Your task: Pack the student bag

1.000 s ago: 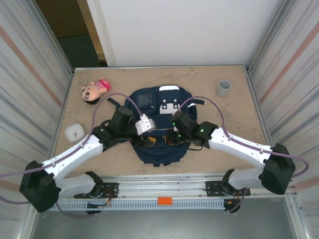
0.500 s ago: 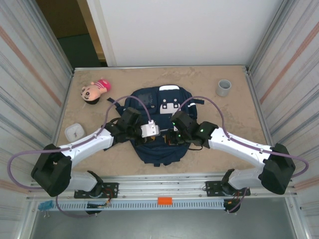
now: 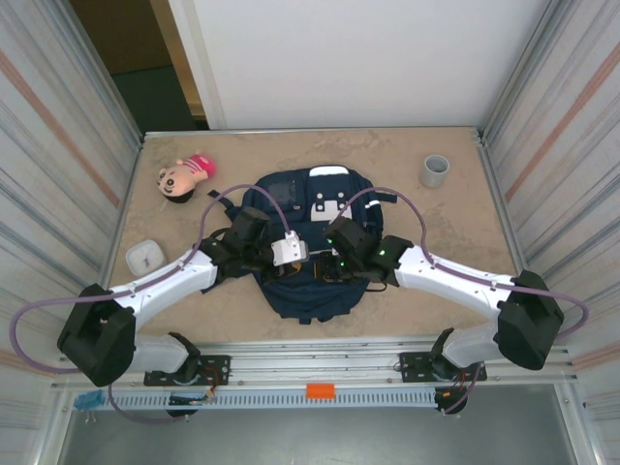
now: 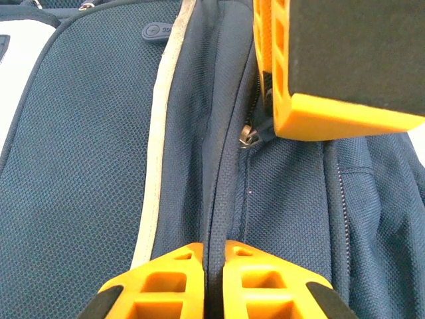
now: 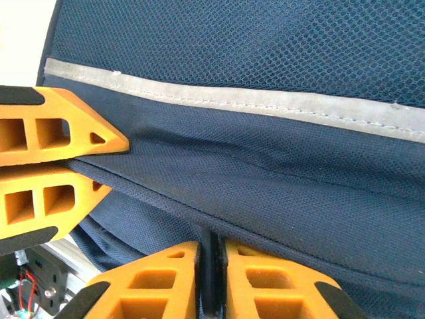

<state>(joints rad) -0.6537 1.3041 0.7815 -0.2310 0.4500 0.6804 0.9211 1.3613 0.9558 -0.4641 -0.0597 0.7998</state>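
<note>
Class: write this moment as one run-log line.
left hand: shut on student bag fold | right hand: shut on bag fold | doll, cup: on table

On the beige table [image 3: 455,223] lie the student bag [image 3: 308,295], doll [image 3: 184,176], grey cup [image 3: 434,171] and white box [image 3: 143,258].

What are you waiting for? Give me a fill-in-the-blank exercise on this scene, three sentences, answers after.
1. The left gripper is ____ on a fold of the student bag.
2. The grey cup stands near the far ____ corner of the table.
3. The plush doll lies off the bag's far ____ side.
Missing: shut; right; left.
</note>
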